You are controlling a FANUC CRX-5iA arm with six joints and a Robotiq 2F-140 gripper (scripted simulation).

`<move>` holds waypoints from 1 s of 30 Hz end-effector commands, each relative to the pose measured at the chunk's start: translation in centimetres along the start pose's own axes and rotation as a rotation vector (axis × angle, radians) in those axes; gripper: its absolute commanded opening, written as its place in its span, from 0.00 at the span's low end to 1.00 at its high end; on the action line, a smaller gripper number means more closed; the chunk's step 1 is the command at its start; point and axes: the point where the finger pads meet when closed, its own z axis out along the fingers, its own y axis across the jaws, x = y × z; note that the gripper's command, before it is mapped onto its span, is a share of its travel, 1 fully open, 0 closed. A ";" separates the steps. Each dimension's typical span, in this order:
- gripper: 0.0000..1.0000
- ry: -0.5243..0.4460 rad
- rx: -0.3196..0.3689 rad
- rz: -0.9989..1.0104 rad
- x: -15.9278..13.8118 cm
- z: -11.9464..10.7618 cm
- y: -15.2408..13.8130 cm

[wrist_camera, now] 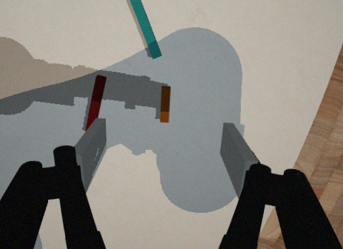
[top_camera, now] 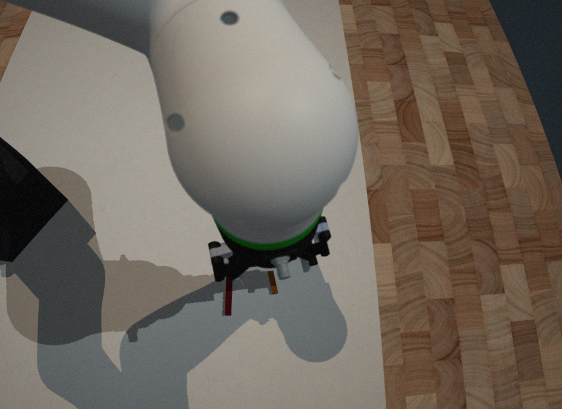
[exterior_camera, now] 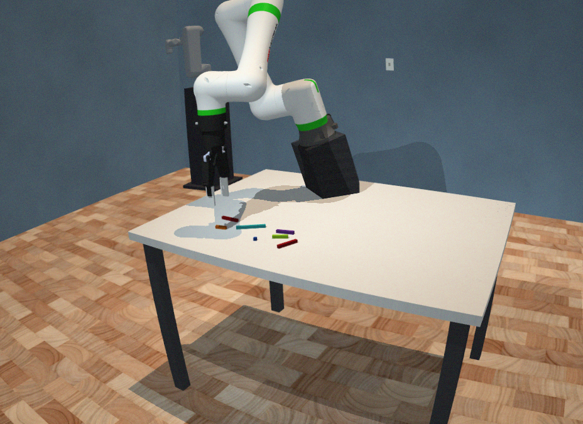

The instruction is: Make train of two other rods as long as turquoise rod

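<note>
My gripper (wrist_camera: 163,136) is open and empty, raised above the table near its left corner; it also shows in the exterior view (exterior_camera: 217,191). An orange rod (wrist_camera: 165,104) lies flat just ahead of the fingers, apart from them; it also shows in the top view (top_camera: 272,282) and the exterior view (exterior_camera: 221,227). A red rod (wrist_camera: 96,102) lies to its left, roughly parallel, with a clear gap; it shows in the top view (top_camera: 228,296) and the exterior view (exterior_camera: 230,218). The turquoise rod (wrist_camera: 139,12) lies beyond them, slanted, also in the exterior view (exterior_camera: 250,226).
A purple rod (exterior_camera: 284,231), a lime rod (exterior_camera: 280,236) and a second red rod (exterior_camera: 287,243) lie to the right. The table edge runs close on the right (wrist_camera: 316,156).
</note>
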 end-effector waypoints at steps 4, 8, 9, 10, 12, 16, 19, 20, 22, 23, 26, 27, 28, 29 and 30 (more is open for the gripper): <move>1.00 0.000 0.000 0.000 0.0 0.0 0.0; 1.00 0.000 0.000 0.000 0.0 0.0 0.0; 1.00 0.000 0.000 0.000 0.0 0.0 0.0; 1.00 0.000 0.000 0.000 0.0 0.0 0.0; 1.00 0.000 0.000 0.000 0.0 0.0 0.0; 1.00 0.000 0.000 -0.038 0.3 0.0 0.1; 1.00 0.000 0.000 -0.064 0.5 0.1 0.1; 1.00 0.001 0.000 -0.098 0.7 0.1 0.1; 1.00 0.001 0.001 -0.192 1.5 0.2 0.3; 1.00 0.002 0.001 -0.253 1.9 0.3 0.3; 1.00 0.003 0.002 -0.368 2.8 0.4 0.4; 1.00 0.003 0.002 -0.410 3.1 0.4 0.5; 1.00 0.004 0.002 -0.450 3.4 0.5 0.5; 1.00 0.004 0.003 -0.491 3.7 0.5 0.5; 1.00 0.004 0.003 -0.531 4.1 0.6 0.6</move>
